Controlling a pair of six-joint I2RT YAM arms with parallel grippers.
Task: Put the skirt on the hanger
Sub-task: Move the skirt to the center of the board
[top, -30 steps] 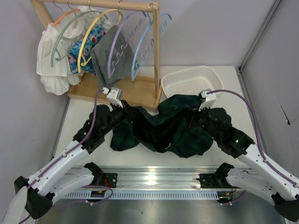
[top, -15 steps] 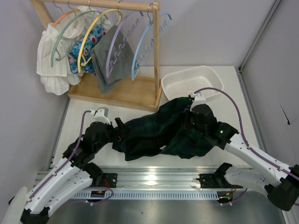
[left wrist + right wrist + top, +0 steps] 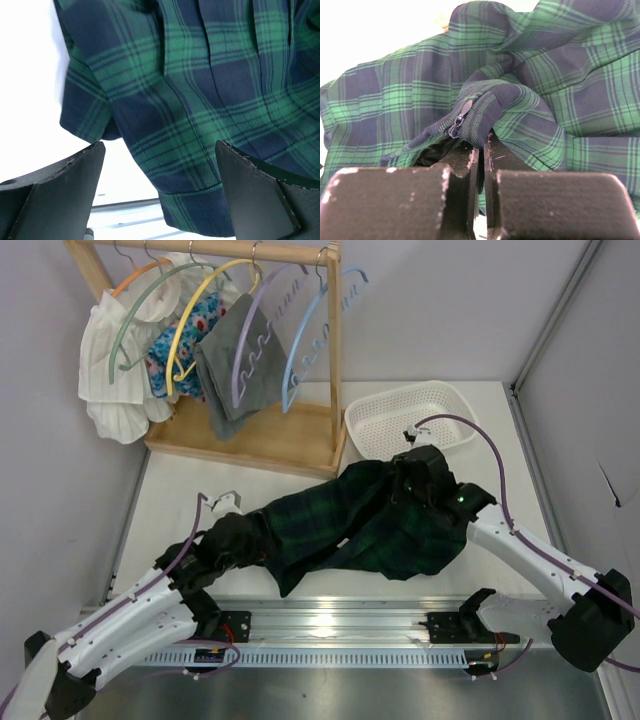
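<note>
Skirt [image 3: 360,525], top view: laid on the bench [image 3: 180,500] between both arms.
Left gripper [image 3: 160,145], wrist view: spread wide, nothing grasped, hem [image 3: 195,220] just ahead.
Right gripper [image 3: 481,150], wrist view: clenched on the zipper fold [image 3: 459,119], likely for lifting.

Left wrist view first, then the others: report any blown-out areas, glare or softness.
Left wrist view: table burned to white beside the sharp skirt; near fingers dark. Right wrist view: background above the skirt washed out, zipper crisp. Top external view: even light, glare on the metal rail.
</note>
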